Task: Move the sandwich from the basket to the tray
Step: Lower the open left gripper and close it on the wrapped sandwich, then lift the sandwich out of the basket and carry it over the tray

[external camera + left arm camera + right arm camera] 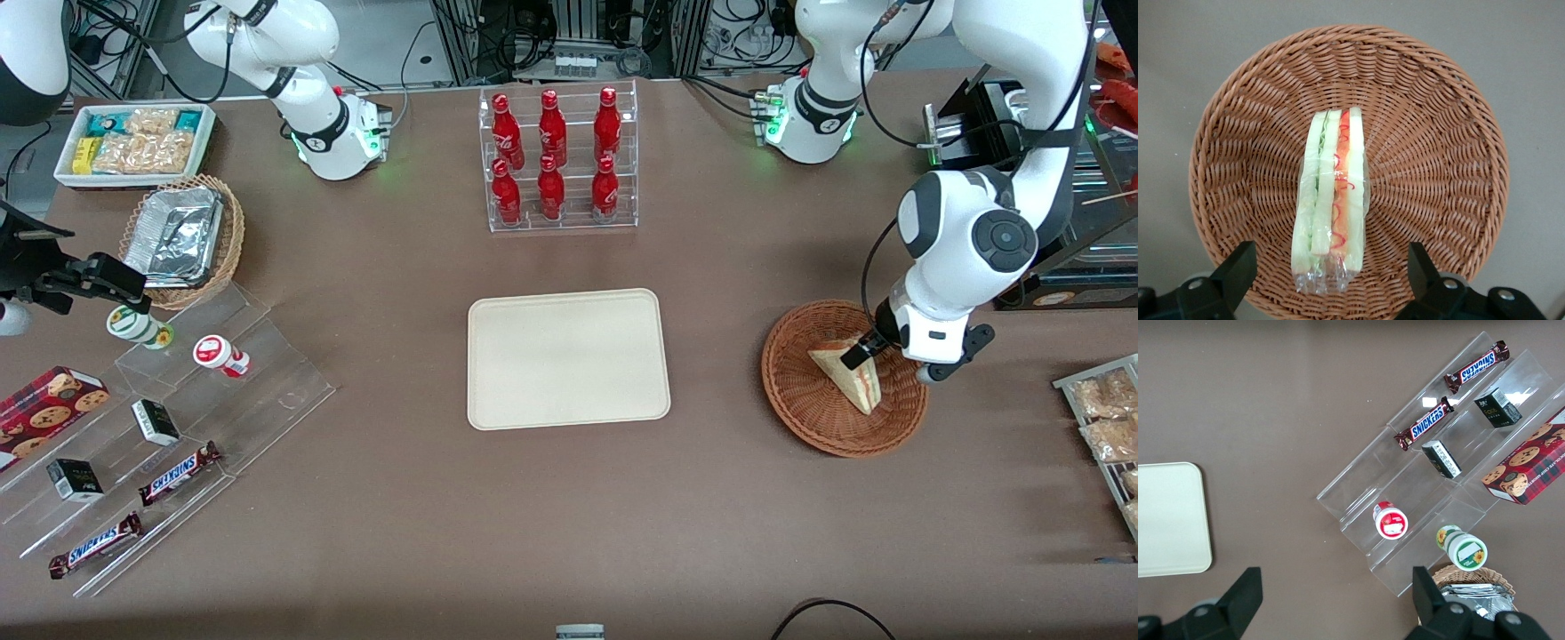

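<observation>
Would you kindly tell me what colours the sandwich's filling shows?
Red and green, in the triangular white-bread sandwich; clearest in the left wrist view, gripper open above it.

Triangular white-bread sandwich [849, 380] lies in the round reddish-brown wicker basket [800, 396], at three o'clock from the flat cream plastic tray [569, 360]. The left gripper [864, 353] hangs above the sandwich, fingers spread.

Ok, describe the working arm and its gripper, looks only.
The left arm is glossy white with rounded segments, a dark grey round joint cap and a black cable alongside. Its gripper, over the basket, has two black, wedge-shaped fingers on a white body.
</observation>
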Tool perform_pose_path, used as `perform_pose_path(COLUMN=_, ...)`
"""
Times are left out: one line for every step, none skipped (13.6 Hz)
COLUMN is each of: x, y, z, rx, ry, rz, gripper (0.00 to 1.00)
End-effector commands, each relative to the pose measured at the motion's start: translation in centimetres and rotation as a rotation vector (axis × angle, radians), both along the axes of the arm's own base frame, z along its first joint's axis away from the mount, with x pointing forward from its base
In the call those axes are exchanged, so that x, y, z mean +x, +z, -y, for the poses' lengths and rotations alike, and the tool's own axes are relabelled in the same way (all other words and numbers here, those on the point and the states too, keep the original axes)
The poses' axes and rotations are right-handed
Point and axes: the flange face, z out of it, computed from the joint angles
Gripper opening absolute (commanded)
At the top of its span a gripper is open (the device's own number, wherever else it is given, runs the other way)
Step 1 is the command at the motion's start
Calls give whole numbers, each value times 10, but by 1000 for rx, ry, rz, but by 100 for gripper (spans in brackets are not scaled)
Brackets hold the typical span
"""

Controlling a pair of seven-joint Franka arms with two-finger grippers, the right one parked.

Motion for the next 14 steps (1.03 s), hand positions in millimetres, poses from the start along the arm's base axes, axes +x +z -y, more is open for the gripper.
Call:
perform_pose_path(x=-4, y=-15, z=1, rx=4, ry=26, rz=18, gripper=100)
perform_pose_path(x=-5, y=-19, z=0, rx=3, ry=29, rz=24, gripper=100)
perform_pose_path(x=-5, y=-25, z=0, rx=1, ry=41, rz=24, gripper=100)
perform_pose_path(x=-5, y=-34, z=0, rx=0, ry=56, rz=17, gripper=100)
perform_pose_path(x=-4, y=-40, z=0, rx=-1, ry=66, rz=20, gripper=100)
perform_pose_path(x=-5, y=-45, z=0, rx=-1, ry=73, rz=16, gripper=100)
perform_pose_path(x=-6, y=-48, z=0, rx=-1, ry=76, rz=10, gripper=100)
perform_pose_path(x=-6, y=-50, z=0, rx=0, ry=76, rz=6, gripper=98)
perform_pose_path(x=-8, y=-50, z=1, rx=0, ry=88, rz=3, gripper=48)
perform_pose_path(x=-8, y=-49, z=0, rx=1, ry=92, rz=-3, gripper=0)
perform_pose_path(x=-9, y=-48, z=0, rx=2, ry=90, rz=-11, gripper=0)
perform_pose_path(x=-10, y=-47, z=0, rx=4, ry=86, rz=-18, gripper=0)
perform_pose_path(x=-10, y=-45, z=1, rx=5, ry=81, rz=-27, gripper=0)
perform_pose_path(x=-12, y=-40, z=2, rx=8, ry=77, rz=-35, gripper=0)
